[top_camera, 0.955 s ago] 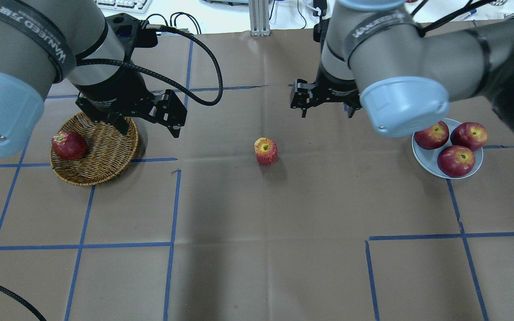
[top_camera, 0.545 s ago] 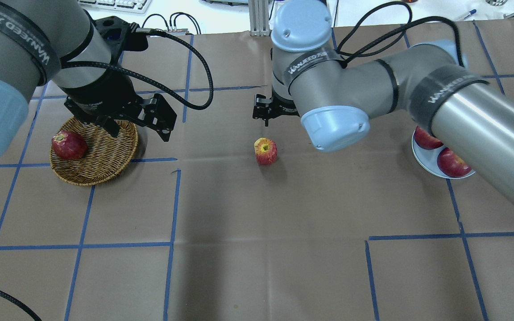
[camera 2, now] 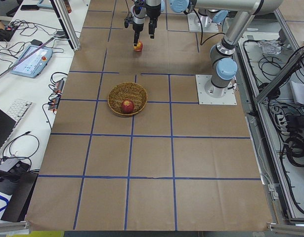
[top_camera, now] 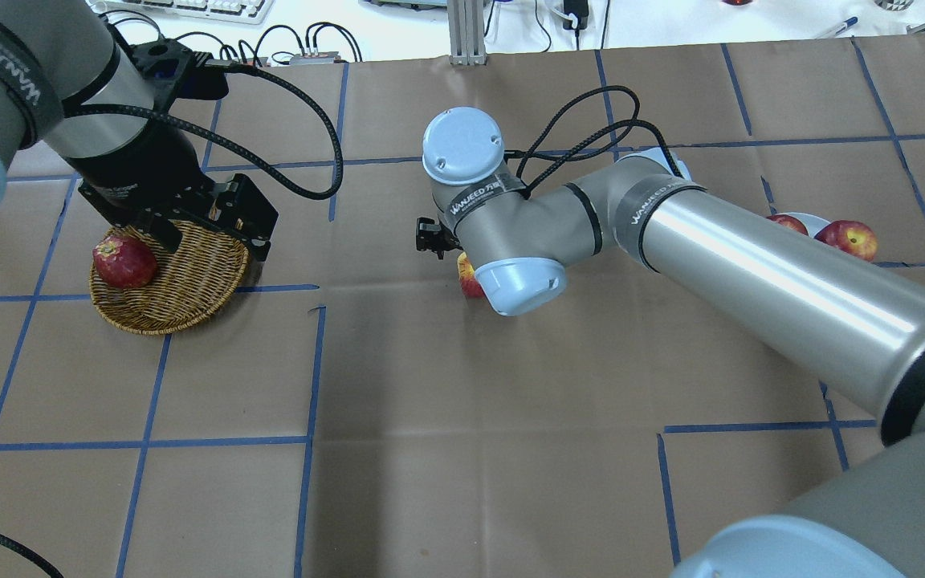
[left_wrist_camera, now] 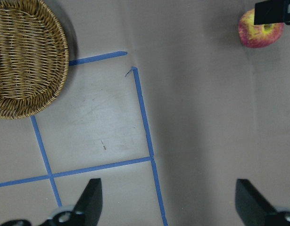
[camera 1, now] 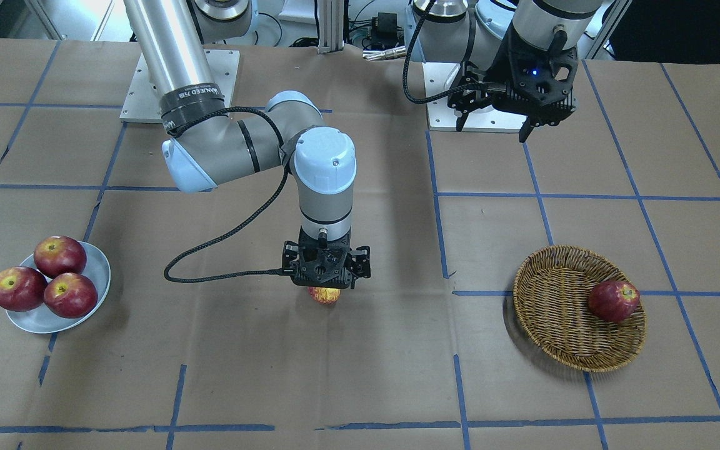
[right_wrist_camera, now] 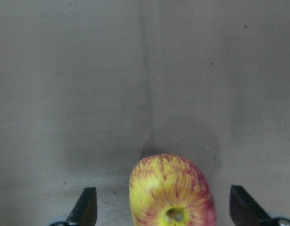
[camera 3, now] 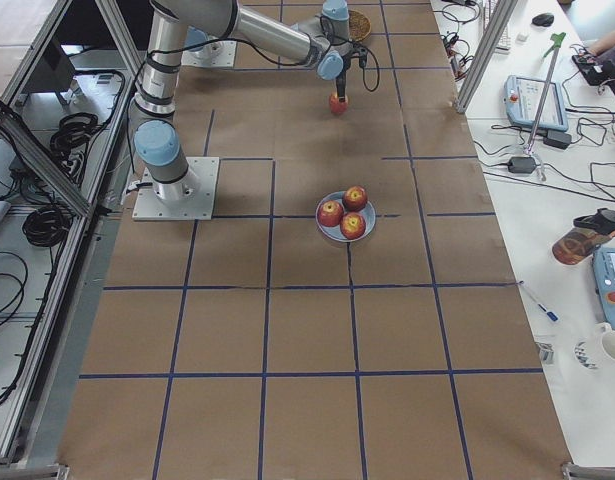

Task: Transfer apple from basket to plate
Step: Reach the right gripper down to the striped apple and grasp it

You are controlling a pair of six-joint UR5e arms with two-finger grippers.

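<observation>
Right wrist-mounted view: the apple (right_wrist_camera: 172, 190) sits between spread fingers (right_wrist_camera: 88, 205) of the right gripper (right_wrist_camera: 164, 205), touching neither.

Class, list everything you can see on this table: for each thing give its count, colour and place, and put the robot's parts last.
table: one, brown paper with blue tape grid, under everything
basket: one, brown-tan wicker, robot's left side
plate: one, pale grey-blue, robot's right side
dark red apples: four, three on the plate, one in the basket
apple: one, pinkish-red with yellow, mid-table
left claw: one, black, open, raised near the basket
right claw: one, black, open, straddling the apple
</observation>
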